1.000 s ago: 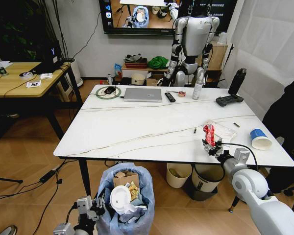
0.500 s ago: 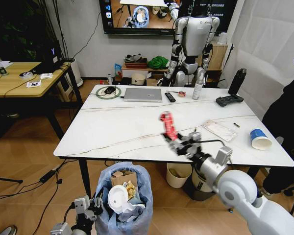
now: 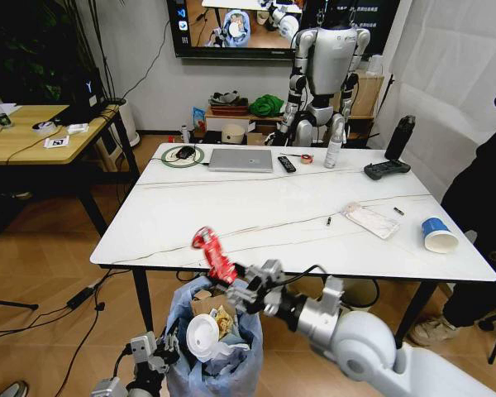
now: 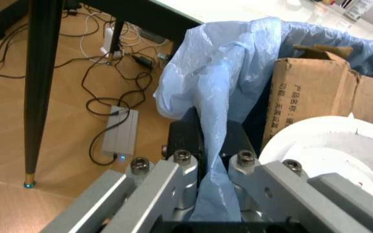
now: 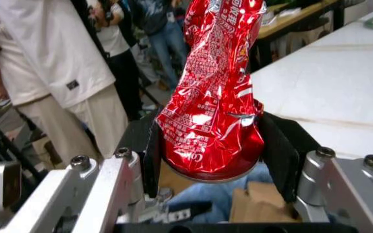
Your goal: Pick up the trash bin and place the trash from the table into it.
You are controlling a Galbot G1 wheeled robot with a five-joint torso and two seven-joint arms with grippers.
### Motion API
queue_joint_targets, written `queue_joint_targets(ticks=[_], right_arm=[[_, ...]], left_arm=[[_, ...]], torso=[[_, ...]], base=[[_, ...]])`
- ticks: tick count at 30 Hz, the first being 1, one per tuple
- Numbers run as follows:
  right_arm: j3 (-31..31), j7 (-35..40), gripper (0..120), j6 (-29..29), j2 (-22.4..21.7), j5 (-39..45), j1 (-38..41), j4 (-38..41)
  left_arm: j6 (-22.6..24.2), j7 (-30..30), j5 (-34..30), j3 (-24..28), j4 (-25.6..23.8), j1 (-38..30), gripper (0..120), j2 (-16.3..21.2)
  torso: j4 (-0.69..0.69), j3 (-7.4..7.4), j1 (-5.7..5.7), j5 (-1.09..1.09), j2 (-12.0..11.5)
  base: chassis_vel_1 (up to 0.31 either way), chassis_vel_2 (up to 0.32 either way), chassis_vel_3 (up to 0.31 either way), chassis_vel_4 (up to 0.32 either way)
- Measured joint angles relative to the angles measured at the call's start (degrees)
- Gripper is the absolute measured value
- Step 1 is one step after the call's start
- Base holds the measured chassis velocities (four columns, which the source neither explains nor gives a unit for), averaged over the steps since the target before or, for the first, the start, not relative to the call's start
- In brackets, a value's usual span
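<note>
Swung way over since a second ago, the right gripper [image 3: 231, 285] is now off the front edge of the bench [image 3: 256, 207], where earlier it was out near the right side by the clear plastic pack [image 3: 370, 220]. A crushed red can [image 3: 214, 255] is clamped between its pads, sticking up tilted above the gripper. From the right wrist view the red can [image 5: 215, 92] is seen squeezed tight between the two black pads [image 5: 283, 155], with brown cardboard and blue bag visible just below it.

So the can is held right above the trash bin [image 3: 211, 335]. The bin is sitting low in front of the bench, already loaded with a piece of crumpled cardboard [image 3: 211, 304], a white lid-like disc [image 3: 203, 335] and some yellowish bits.

The left gripper [image 3: 161, 351] is down at the bin's left side, closed on the light-blue bag; in the left wrist view a fold of the bag [image 4: 219, 121] is pinched between the pads, with the cardboard [image 4: 306, 97] just behind it.

Left on the bench: the clear plastic pack and a blue-white paper cup [image 3: 439, 234] at the right end, well apart from the gripper.
</note>
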Motion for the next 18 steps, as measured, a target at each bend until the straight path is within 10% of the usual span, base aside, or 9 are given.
queue_joint_targets(ticks=[18], right_arm=[[-1.58,0.9,45,-1.51,-0.38,-10.2,-5.68,-1.19]], left_arm=[[0.31,-0.44,-0.08,0.36,-1.62,0.01,1,-0.13]], torso=[[-0.01,0.0,0.0,0.01,0.0]], base=[[0.0,0.0,0.0,0.0]])
